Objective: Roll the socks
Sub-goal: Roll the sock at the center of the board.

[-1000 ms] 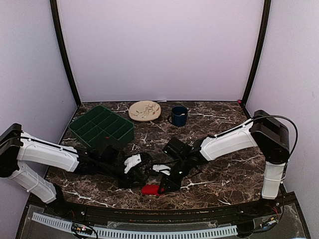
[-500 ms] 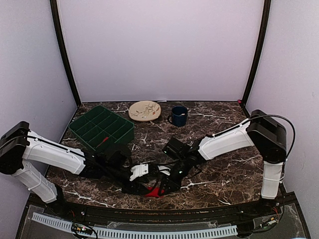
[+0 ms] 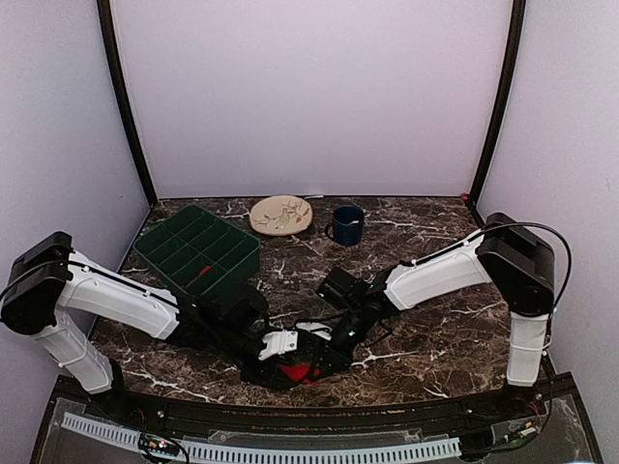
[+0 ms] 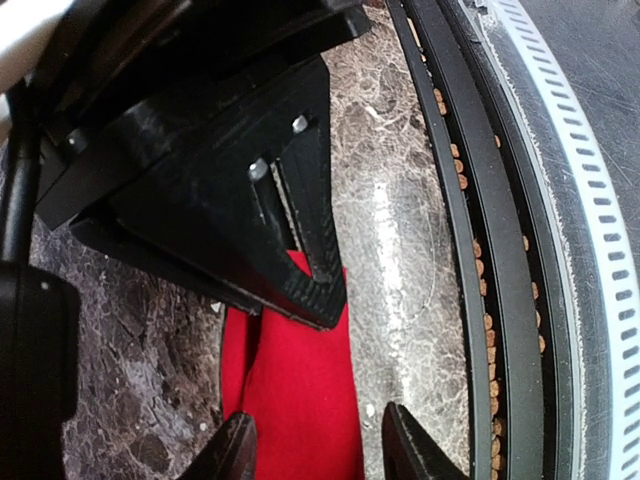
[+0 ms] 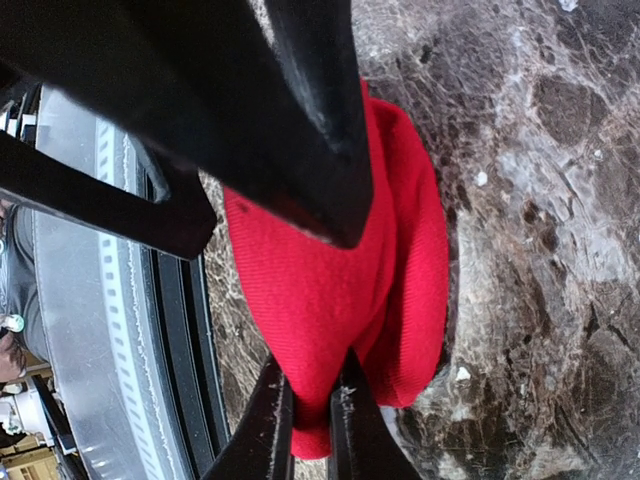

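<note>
Top external: both arms reach inward and low, meeting at the middle of the near edge of the dark marbled worktop [image 3: 435,338]. The socks [image 3: 293,372] lie there as one small red bundle, close to the near edge, mostly hidden under the two wrists. Only red fabric shows; can't tell one sock from the other

Left wrist: left hand [image 4: 320,450] released, jaws apart, one fingertip on each side of the red fabric. The outer fingertip stands just clear of the cloth with bare marble showing between; the inner one sits at the cloth's edge, contact not certain. A black finger of the other arm presses down on the bundle just ahead. Perforated white strip [image 4: 590,250] runs beyond the worktop's near edge

Right wrist: right hand [image 5: 308,415] clenched, fingertips nearly together, grasping a fold of the socks at the bundle's end. Fabric bulges to either side of the pinch

Elsewhere: green tray [image 3: 198,246] with compartments toward the far left corner; patterned plate [image 3: 281,215] and dark blue mug [image 3: 346,224] side by side, apart, at the middle of the far edge
</note>
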You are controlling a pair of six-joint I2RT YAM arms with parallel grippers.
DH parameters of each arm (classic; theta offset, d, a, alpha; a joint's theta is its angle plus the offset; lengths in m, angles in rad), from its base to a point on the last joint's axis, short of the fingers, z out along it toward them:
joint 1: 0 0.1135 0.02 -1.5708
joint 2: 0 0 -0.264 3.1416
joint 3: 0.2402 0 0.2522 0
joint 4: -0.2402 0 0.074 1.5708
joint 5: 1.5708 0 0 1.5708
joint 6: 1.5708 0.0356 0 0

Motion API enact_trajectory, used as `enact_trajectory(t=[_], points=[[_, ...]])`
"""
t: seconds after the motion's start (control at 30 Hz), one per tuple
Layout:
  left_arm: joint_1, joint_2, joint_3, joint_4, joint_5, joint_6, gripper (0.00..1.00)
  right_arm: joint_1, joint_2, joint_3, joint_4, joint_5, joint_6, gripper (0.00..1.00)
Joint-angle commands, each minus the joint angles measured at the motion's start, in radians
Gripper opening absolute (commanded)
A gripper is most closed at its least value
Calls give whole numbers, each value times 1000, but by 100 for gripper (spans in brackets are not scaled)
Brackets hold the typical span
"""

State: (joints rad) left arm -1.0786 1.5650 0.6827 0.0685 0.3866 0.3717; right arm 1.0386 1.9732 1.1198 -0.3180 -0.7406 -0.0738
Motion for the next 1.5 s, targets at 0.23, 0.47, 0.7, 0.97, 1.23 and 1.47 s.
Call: enact_trajectory(t=[0.23, 0.47, 0.7, 0.97, 1.23, 1.47], points=[[-18, 58, 60, -28, -7, 46, 45, -3, 42, 4, -52, -3, -15, 2], [-35, 57, 62, -1, -52, 60, 45, -3, 52, 14, -61, -20, -24, 2], [-47, 60, 63, 10, -77, 83, 45, -3, 56, 21, -70, -31, -29, 2], [-58, 83, 82, 6, -85, 100, 45, -3, 61, 26, -75, -39, -34, 2], [-66, 132, 117, -27, -100, 116, 44, -3, 60, 26, -79, -40, -35, 2], [-67, 169, 142, -88, -111, 114, 28, -3, 61, 26, -78, -45, -35, 2]])
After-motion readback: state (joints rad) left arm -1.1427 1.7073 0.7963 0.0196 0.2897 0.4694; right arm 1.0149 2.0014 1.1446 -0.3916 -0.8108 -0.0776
